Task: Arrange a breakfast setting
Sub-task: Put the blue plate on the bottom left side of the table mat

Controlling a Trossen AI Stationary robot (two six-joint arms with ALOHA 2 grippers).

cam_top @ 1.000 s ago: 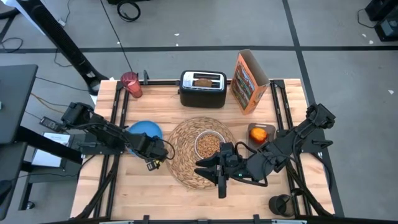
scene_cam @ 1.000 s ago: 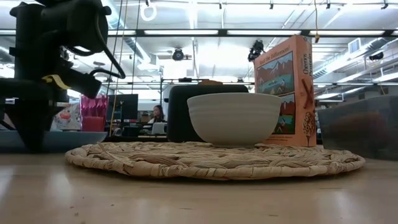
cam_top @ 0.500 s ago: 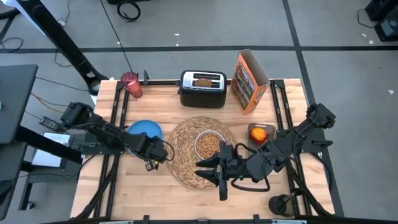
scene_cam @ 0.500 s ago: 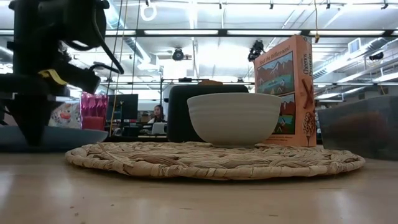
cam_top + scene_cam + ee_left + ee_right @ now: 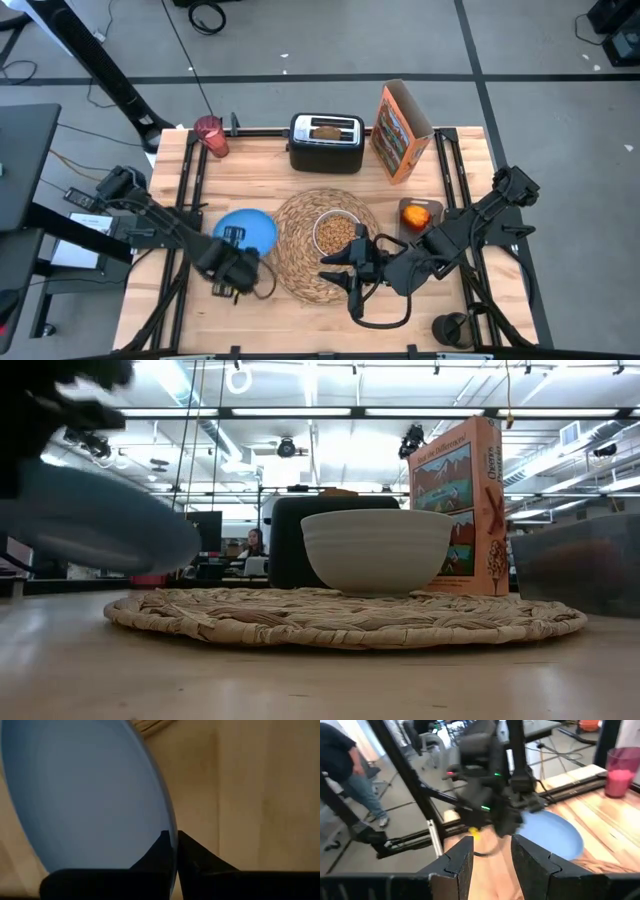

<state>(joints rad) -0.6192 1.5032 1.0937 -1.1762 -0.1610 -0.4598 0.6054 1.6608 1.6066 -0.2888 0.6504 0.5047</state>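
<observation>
A small blue plate (image 5: 247, 228) hangs just left of the round woven placemat (image 5: 320, 245), with my left gripper (image 5: 235, 262) shut on its near rim. In the low view the plate (image 5: 90, 525) shows blurred and above the tabletop. A white bowl (image 5: 335, 232) of cereal rests on the placemat. My right gripper (image 5: 345, 268) hovers over the placemat's near part, open and pointing toward the left arm. A toast slice (image 5: 327, 129) sticks out of the toaster, an orange fruit (image 5: 418, 214) lies right of the placemat, and a pink cup (image 5: 210, 135) stands at the far left. My left gripper pinches the plate's rim (image 5: 170, 827) between its two fingers, on the side toward the table's near edge. One finger (image 5: 160, 851) is on the inner side and the other is outside. The fingers point down from above. The plate hangs clear of the table.
A black toaster (image 5: 326, 148) and a cereal box (image 5: 400, 130) stand along the far edge. A dark cup (image 5: 450, 328) sits at the near right corner. Bare wood (image 5: 250, 310) lies near the front edge, left of the placemat. People stand in the room beyond.
My left gripper has shut on the plate's rim, rolled its wrist, and risen while moving toward the near edge. The plate has been lifted off the table and carried a little toward the placemat. My right gripper has tipped and rolled slightly in place.
</observation>
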